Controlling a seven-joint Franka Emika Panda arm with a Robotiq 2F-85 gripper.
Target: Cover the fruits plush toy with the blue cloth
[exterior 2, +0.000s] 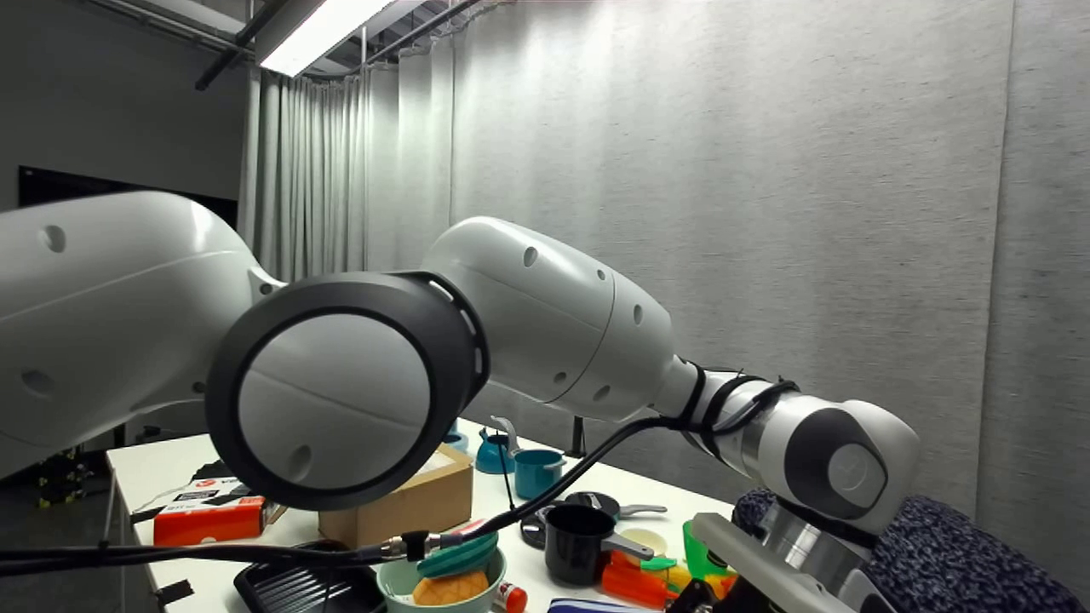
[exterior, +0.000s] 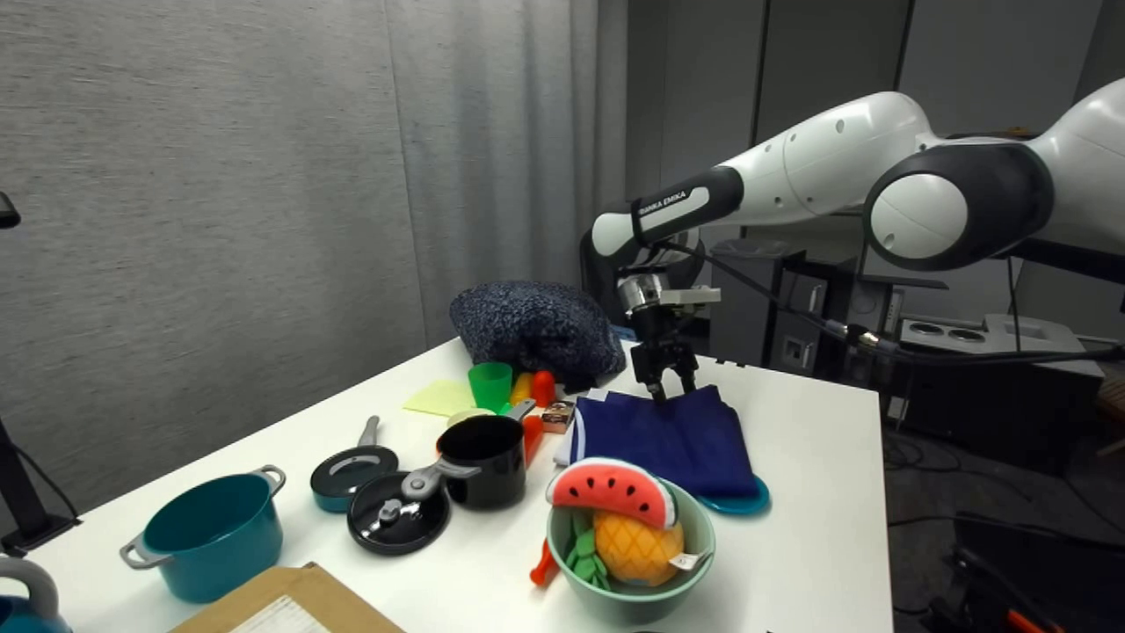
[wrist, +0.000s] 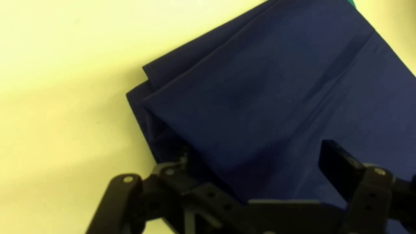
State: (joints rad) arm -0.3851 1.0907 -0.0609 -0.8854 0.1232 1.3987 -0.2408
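Note:
The blue cloth lies folded on the white table, and it fills much of the wrist view. My gripper points down at its far edge with the two fingers apart. In the wrist view the gripper has one finger over the cloth's top layer and the other in the dark fold at its edge; whether they touch it I cannot tell. The fruit plush toys, a watermelon slice and a pineapple, sit in a pale green bowl. In an exterior view the arm's cable passes close in front of the bowl.
A teal disc sticks out under the cloth. A black pot, a lid, a pan and a teal pot stand beside. A navy bumpy mound and a green cup are at the back.

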